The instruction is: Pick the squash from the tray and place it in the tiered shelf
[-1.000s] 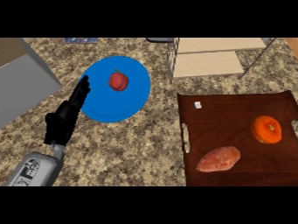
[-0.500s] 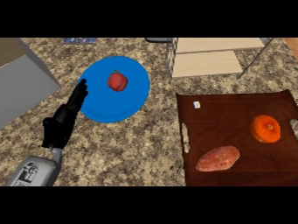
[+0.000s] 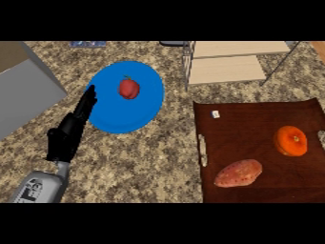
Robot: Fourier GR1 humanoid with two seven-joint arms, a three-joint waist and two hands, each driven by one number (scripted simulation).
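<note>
Orange squash (image 3: 290,140) sits on the brown tray (image 3: 263,114), well apart from the left hand (image 3: 70,131), whose fingers lie straight and hold nothing. A dark speck at the right edge may be the right hand. Approach from above, curling round its middle, then lift toward the tiered shelf (image 3: 228,69).

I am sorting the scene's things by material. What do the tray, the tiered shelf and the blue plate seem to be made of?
The tray looks like dark brown wood with a dull finish; faint grain seems to show, and it has slot handles. The tiered shelf seems to have pale wooden boards in a thin grey, probably metal, frame. The blue plate is an even, smooth blue, so plastic or glazed ceramic; I cannot tell which.
</note>
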